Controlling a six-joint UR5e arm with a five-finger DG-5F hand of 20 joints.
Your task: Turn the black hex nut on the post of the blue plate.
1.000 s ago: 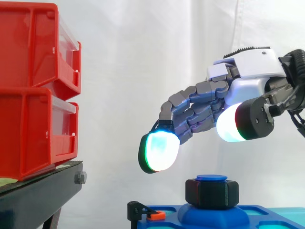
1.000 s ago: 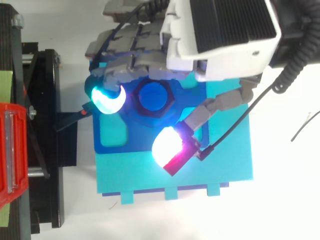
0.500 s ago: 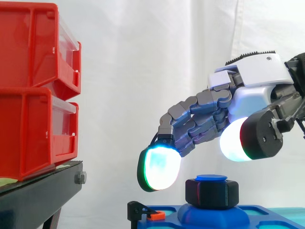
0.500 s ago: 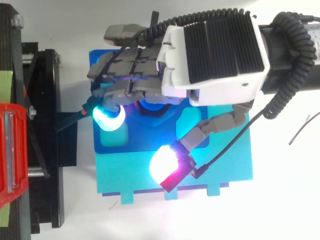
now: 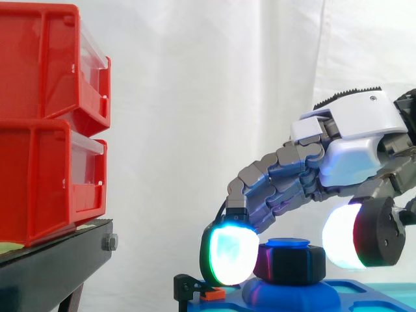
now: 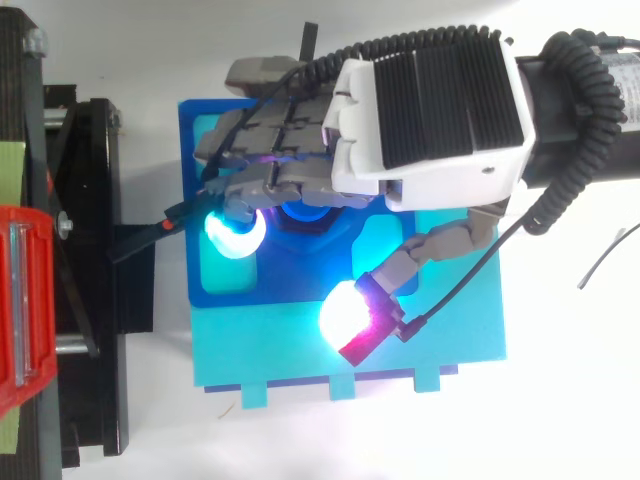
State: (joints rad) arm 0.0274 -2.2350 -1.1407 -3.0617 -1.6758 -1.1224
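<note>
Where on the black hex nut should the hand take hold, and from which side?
Pinch two opposite flat faces of the black hex nut, coming down from above. It sits upright on the post of the blue plate, side faces exposed, so the hand can straddle it.

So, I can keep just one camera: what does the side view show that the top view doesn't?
Side view: the nut in profile, a finger pad level with it at its left, the thumb pad apart at its right. Top view: the plate's outline, the hand covering most of the nut. Both: hand, nut, plate.
</note>
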